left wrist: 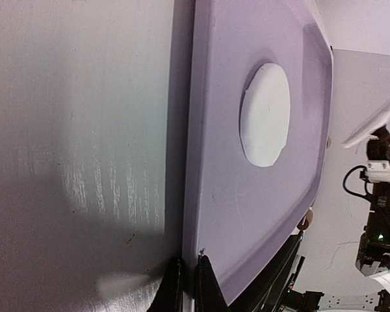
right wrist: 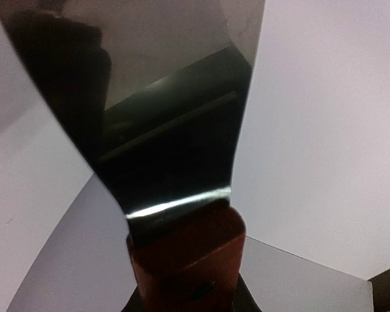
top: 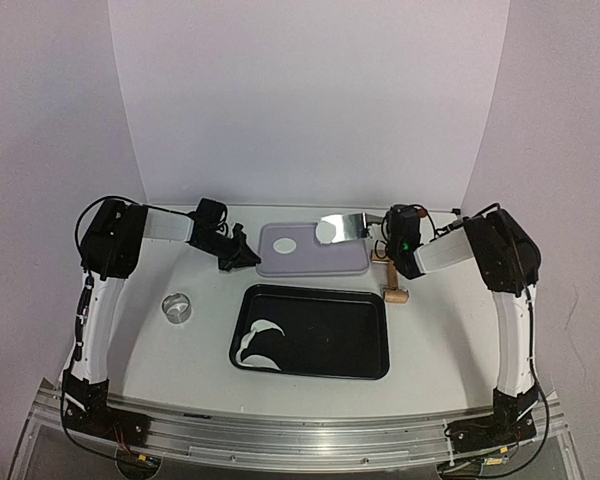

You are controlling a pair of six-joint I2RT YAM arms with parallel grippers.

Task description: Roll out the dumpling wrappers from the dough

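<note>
One round white dumpling wrapper (top: 286, 243) (left wrist: 265, 115) lies on the purple board (top: 310, 264) (left wrist: 247, 208). A second wrapper (top: 329, 231) appears to rest on the metal blade of a spatula (top: 344, 226) (right wrist: 169, 110), held above the board's far right part. My right gripper (top: 392, 228) (right wrist: 188, 300) is shut on the spatula's red-brown handle (right wrist: 185, 260). My left gripper (top: 246, 257) (left wrist: 187, 286) is shut on the board's left edge. Curved white strips of dough (top: 260, 340) lie at the left in the black tray (top: 360, 335).
A small round metal cutter ring (top: 177, 307) stands on the table left of the black tray. A wooden rolling pin (top: 389, 277) lies right of the purple board, under my right arm. The white backdrop closes off the table at the rear.
</note>
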